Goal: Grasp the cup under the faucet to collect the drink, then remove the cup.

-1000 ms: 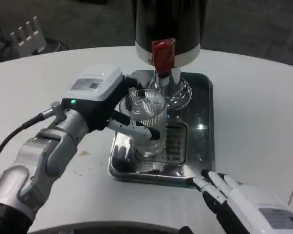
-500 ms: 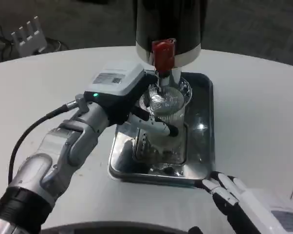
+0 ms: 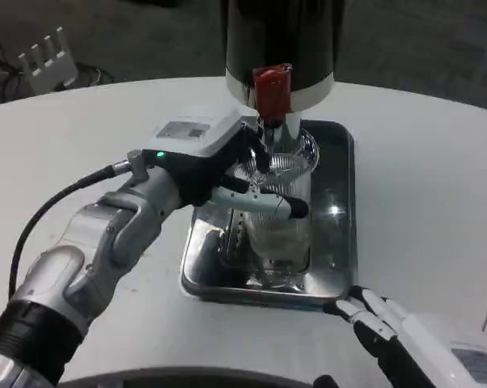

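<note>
The left hand (image 3: 219,162) now holds the cup (image 3: 277,206) further to the right over the tray (image 3: 340,267) than a second ago, right under the faucet (image 3: 272,89). The right hand (image 3: 389,331) sits at the table's (image 3: 421,186) near edge.

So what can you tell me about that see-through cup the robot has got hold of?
The cup is clear, ribbed plastic by the look of it, tall and upright. The left hand grips it from the side, fingers wrapped across its front. Its open mouth sits right under the faucet with the red handle, above the metal tray. Whether any drink is inside is hard to tell.
</note>
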{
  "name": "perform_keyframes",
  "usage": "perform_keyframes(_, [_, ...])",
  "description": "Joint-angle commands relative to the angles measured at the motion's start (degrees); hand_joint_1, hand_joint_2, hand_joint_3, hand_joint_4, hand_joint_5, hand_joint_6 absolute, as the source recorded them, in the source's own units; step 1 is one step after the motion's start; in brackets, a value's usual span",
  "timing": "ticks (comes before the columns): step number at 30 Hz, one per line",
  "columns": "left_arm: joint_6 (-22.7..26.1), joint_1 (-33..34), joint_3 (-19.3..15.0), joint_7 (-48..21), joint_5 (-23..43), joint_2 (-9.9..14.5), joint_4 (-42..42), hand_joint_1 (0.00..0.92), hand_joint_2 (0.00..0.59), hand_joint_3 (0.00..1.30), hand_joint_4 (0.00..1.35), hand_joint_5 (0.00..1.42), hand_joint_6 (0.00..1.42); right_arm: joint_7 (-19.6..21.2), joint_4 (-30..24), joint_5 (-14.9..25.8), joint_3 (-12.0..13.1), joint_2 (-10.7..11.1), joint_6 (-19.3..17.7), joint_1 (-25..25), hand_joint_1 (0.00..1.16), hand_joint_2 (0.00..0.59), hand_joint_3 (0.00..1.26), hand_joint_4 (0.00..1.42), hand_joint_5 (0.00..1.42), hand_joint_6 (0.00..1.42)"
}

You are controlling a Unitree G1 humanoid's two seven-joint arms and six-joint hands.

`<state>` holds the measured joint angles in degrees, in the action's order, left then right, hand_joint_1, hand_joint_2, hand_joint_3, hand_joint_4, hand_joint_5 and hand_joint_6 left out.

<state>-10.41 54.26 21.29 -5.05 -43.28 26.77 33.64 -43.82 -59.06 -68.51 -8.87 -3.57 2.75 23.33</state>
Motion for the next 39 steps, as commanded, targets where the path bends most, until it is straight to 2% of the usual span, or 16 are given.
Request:
perform_keyframes(1, [0.18,0.61,0.4,0.11,-0.45,1.05,1.18,0.134,0.051,0.61,0.47,0.93,1.36,-1.46,-0.94,-0.66,-1.35,-4.27,2.1,-1.14,0.36,0.47,0.13,0.0,0.03,0.13])
perform_keyframes(10, [-0.1,1.07,0.41,1.17,-1.03,1.46,0.91,0.122,0.056,0.57,0.39,0.76,1.26,-2.38,-0.94,-0.97,-2.57,-3.22,5.35,-2.9,0.36,0.47,0.14,0.0,0.03,0.14])
perform_keyframes(16, [-0.84,1.02,-0.01,2.22,-0.76,1.85,0.2,0.092,0.045,0.41,0.17,0.4,0.87,-2.46,-0.94,-0.93,-3.32,-2.53,7.04,-3.59,0.36,0.47,0.15,0.0,0.05,0.14])
perform_keyframes(18, [-1.11,1.03,-0.02,2.22,-0.47,1.92,0.14,0.075,0.034,0.33,0.11,0.31,0.73,-2.48,-0.94,-1.02,-3.42,-2.33,7.5,-3.95,0.36,0.47,0.15,0.0,0.06,0.15])
perform_keyframes(20, [-1.49,0.96,-0.17,2.28,0.05,1.9,0.2,0.056,0.025,0.28,0.08,0.27,0.68,-2.37,-0.94,-1.02,-3.59,-2.12,7.83,-4.13,0.36,0.47,0.16,0.0,0.06,0.15])
perform_keyframes(28, [-4.02,-0.63,-2.27,2.02,3.24,2.56,-1.78,0.001,0.001,0.18,0.03,0.23,0.65,-2.88,-0.94,-1.74,-4.34,-1.74,8.89,-4.41,0.36,0.473,0.16,0.0,0.07,0.16])
perform_keyframes(33, [-5.36,-2.68,-5.19,1.63,6.8,3.54,-4.69,0.0,0.0,0.16,0.02,0.23,0.65,-2.91,-0.94,-1.83,-4.61,-1.58,9.07,-4.56,0.36,0.477,0.17,0.0,0.07,0.16])
perform_keyframes(39, [-4.73,-5.04,-7.3,-0.46,9.0,5.15,-9.25,0.0,0.0,0.16,0.04,0.24,0.65,-3.1,-0.94,-2.04,-5.1,-1.57,9.05,-4.75,0.36,0.478,0.17,0.0,0.07,0.16])
